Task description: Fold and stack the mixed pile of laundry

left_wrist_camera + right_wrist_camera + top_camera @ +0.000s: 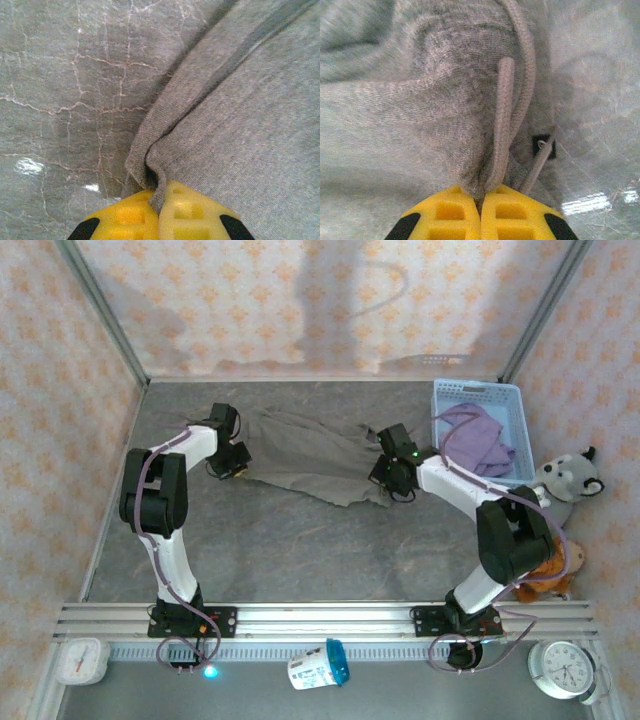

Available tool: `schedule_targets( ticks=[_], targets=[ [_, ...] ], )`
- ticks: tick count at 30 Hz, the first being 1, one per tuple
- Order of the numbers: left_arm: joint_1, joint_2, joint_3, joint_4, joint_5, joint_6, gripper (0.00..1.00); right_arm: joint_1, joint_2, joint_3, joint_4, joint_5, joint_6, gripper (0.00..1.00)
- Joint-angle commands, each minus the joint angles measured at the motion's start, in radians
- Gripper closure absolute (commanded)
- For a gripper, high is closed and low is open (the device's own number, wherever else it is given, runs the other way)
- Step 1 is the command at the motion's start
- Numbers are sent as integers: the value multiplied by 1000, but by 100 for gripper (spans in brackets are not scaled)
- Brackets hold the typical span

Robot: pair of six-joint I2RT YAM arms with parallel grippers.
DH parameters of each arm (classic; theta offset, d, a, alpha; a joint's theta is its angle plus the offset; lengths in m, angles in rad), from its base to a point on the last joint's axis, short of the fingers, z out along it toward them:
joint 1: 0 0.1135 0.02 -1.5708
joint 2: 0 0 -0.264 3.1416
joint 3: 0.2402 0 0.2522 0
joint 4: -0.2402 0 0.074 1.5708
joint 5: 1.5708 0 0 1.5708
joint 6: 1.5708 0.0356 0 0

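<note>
The olive-grey garment (305, 455) lies spread and wrinkled across the middle of the table. My left gripper (237, 462) is at its left end, yellow jaws shut on a hem fold (159, 192) of the garment (240, 125). At the cloth's right end my right gripper (388, 476) is shut on a bunched part of the same garment (420, 115) together with its cord (504, 120). The lavender-purple T-shirt (478, 440) lies bunched in the light blue basket (442, 392) at the back right.
A grey plush wolf (570, 478) and an orange soft toy (548, 575) sit beyond the table's right edge. Two clocks (565, 668) (80, 660) and a cup (320, 665) lie below the arms' rail (320, 620). Patterned walls enclose the table.
</note>
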Motion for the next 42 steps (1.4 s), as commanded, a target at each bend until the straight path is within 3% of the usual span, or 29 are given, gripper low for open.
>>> schedule_targets(
  ticks=[1, 8, 12, 15, 22, 28, 34, 39, 42],
  targets=[
    [11, -77, 160, -95, 36, 4, 100, -2, -49, 191, -111, 102, -75, 100],
    [29, -43, 779, -306, 89, 32, 100, -34, -9, 710, -330, 150, -238, 100],
    [36, -6, 1066, -345, 97, 21, 100, -36, -25, 890, -373, 155, -298, 100],
    [35, -30, 1072, -342, 111, 16, 100, -37, -63, 901, -398, 129, -301, 100],
    [35, -220, 800, -192, 175, -1, 100, -36, -124, 803, -426, -49, -255, 100],
    [35, -151, 840, -155, 172, -16, 100, -59, -19, 855, -378, -62, -256, 100],
    [39, 171, 1275, -253, 173, -66, 100, -150, 265, 1206, -366, -118, -251, 100],
    [75, 215, 1355, -65, 204, -243, 100, -228, 475, 1657, -376, -244, -193, 100],
    [87, 240, 1492, -1, 225, -295, 100, -251, 481, 1736, -281, -321, -172, 100]
  ],
)
